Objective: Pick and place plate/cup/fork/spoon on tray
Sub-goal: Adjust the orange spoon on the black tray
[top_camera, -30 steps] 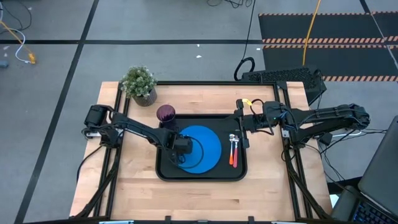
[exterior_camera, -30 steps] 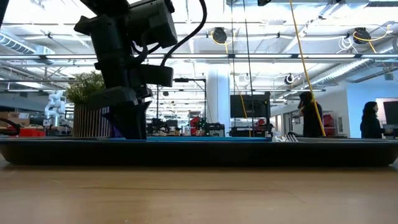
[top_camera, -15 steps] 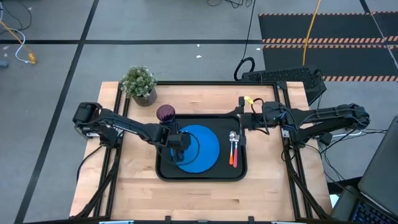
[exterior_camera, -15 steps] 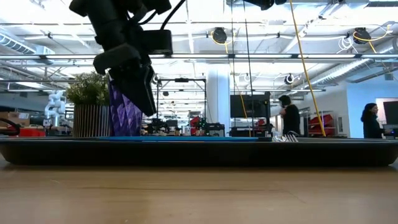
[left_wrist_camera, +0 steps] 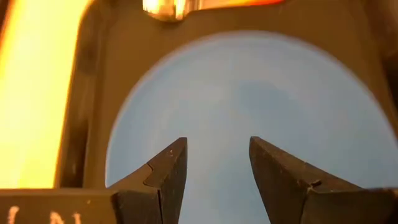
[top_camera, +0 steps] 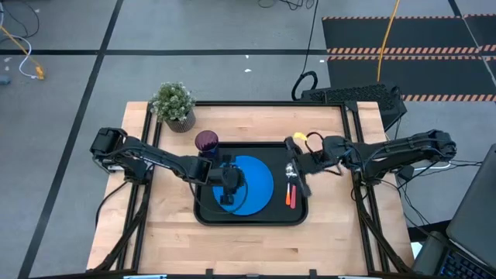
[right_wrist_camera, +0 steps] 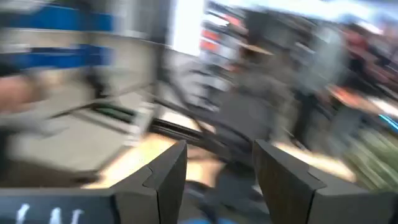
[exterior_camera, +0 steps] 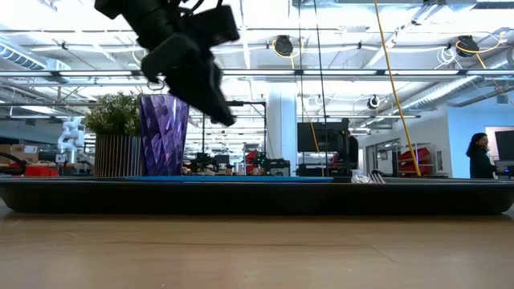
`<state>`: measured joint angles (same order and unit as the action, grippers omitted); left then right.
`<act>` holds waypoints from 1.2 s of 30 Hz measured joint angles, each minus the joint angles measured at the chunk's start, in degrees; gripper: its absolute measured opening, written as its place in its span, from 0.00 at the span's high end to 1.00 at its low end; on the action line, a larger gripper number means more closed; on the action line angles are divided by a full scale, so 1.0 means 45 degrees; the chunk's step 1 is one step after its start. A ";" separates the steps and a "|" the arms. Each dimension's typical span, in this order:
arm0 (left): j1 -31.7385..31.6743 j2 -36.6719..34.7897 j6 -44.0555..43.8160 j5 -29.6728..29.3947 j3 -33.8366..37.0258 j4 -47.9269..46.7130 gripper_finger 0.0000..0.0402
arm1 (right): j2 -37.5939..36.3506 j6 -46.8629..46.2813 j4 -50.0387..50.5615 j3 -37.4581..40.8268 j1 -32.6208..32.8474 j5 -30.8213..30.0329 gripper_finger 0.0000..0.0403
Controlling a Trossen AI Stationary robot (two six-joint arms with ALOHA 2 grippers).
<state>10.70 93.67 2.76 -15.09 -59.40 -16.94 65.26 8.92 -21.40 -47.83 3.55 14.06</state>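
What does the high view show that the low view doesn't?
Only the high view: the handles of the fork and spoon lying on the tray's right side, the right gripper above them, and the left gripper open over the blue plate.

Only the low view: the room behind the table and a person far off.

Both: the black tray, the purple cup at its back left corner, the potted plant, and the left arm.

Left end effector (top_camera: 229,184) rose (right (top_camera: 292,159) swung inward).
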 joint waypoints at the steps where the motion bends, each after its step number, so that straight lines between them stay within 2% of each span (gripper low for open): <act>1: 0.0000 0.0000 0.0269 0.0000 0.0000 0.0399 0.56 | 0.0056 -0.0406 0.0230 0.0000 0.0002 -0.1126 0.56; 3: 0.0010 0.0000 0.0755 0.0010 0.0000 0.1379 0.56 | 0.0092 -0.1708 0.1327 -0.0005 -0.0076 -0.4015 0.56; 5: 0.0010 0.0000 0.1254 0.0169 0.0000 0.2531 0.56 | 0.0101 -0.3123 0.3135 -0.0005 -0.0205 -0.6144 0.56; 7: 0.0010 0.0000 0.1777 0.0662 0.0000 0.3548 0.56 | 0.0103 -0.4853 0.5157 -0.0005 -0.0378 -0.7381 0.56; 9: 0.0036 -0.0005 0.2161 0.1132 0.0000 0.4412 0.56 | 0.0106 -0.7078 0.7072 -0.0050 -0.0624 -0.7828 0.56; 13: 0.0097 -0.0005 0.2633 0.1841 0.0117 0.6199 0.56 | 0.0102 -1.0713 0.9184 -0.0092 -0.1255 -0.6869 0.56; 16: 0.0041 -0.0010 0.2623 0.2110 0.0598 0.8443 0.56 | 0.0104 -1.2970 1.0085 -0.0092 -0.1694 -0.5208 0.57; 19: -0.0167 -0.0010 0.2614 0.2148 0.1241 1.1242 0.56 | 0.0213 -1.4856 1.0712 -0.0092 -0.1949 -0.3361 0.59; 23: -0.0702 -0.0297 0.2244 0.2493 0.2191 1.4152 0.56 | 0.0619 -1.6521 1.0602 -0.0093 -0.1780 -0.2005 0.63; 26: -0.1270 -0.1662 0.2034 0.3234 0.3011 1.4439 0.56 | 0.1101 -1.7160 0.9906 -0.0097 -0.1466 -0.1378 0.66; 31: -0.2111 -0.5395 0.1933 0.4864 0.4799 1.3515 0.56 | 0.1926 -1.6807 0.8630 -0.0093 -0.1019 -0.1517 0.68; 33: -0.2152 -0.6883 0.1943 0.5072 0.5278 1.2590 0.56 | 0.2219 -1.6313 0.7328 -0.0092 -0.0991 -0.1797 0.68; 36: -0.1966 -0.8152 0.1939 0.5077 0.5376 1.1428 0.56 | 0.2507 -1.5460 0.4892 -0.0093 -0.0991 -0.1738 0.68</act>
<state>1.85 56.98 11.49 7.75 -35.20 34.49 76.54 -60.65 0.61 -48.25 -0.91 6.24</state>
